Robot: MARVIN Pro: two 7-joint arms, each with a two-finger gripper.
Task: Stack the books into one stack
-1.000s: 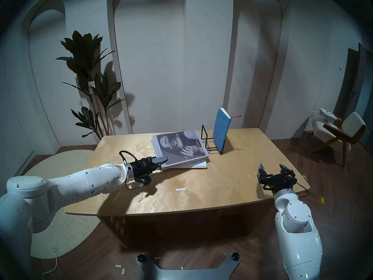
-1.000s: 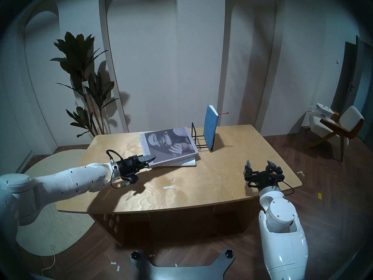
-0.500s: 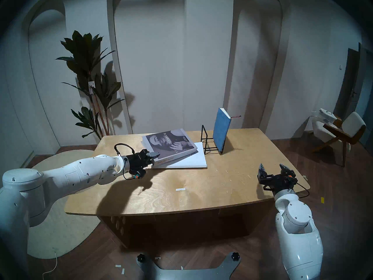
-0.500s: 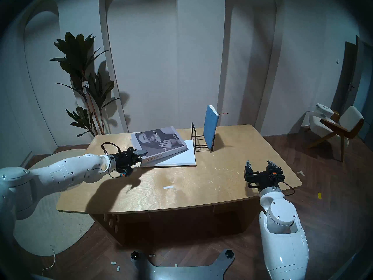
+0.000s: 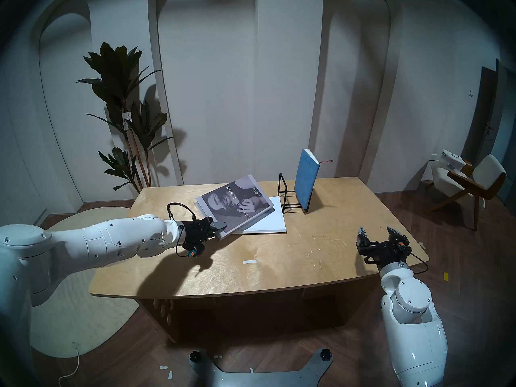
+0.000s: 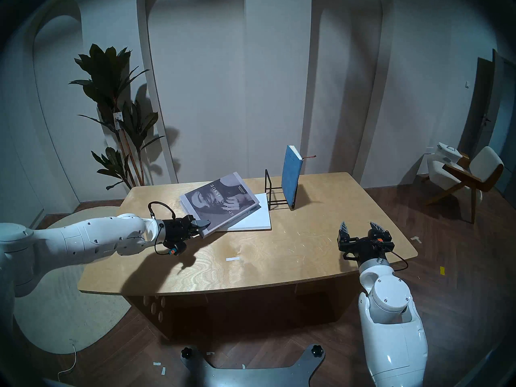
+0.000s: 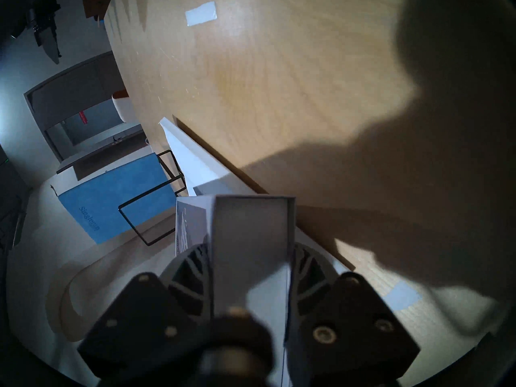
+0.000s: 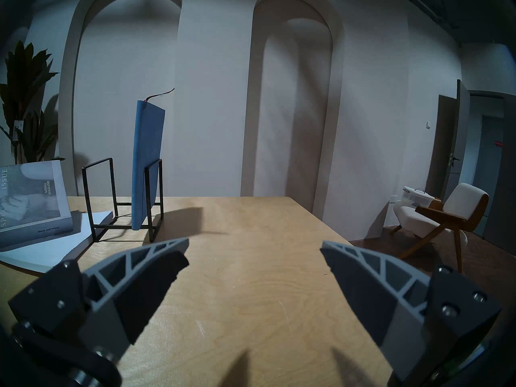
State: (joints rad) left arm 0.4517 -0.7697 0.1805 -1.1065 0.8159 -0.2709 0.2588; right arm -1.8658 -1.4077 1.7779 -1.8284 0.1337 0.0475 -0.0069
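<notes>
Nearest the robot, the right pincer hangs spread and empty over the worktop. Farther in, the left pincer is clenched on the grey book's near corner, hiding it; that book lies askew, covering much of the white book. Beyond, the blue book stands in the wire rack.

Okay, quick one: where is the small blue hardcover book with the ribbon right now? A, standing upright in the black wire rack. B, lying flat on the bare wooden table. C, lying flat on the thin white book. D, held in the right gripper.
A: the small blue hardcover book stands upright in the black wire rack, apart from the other books, and the right gripper is open and empty.
</notes>
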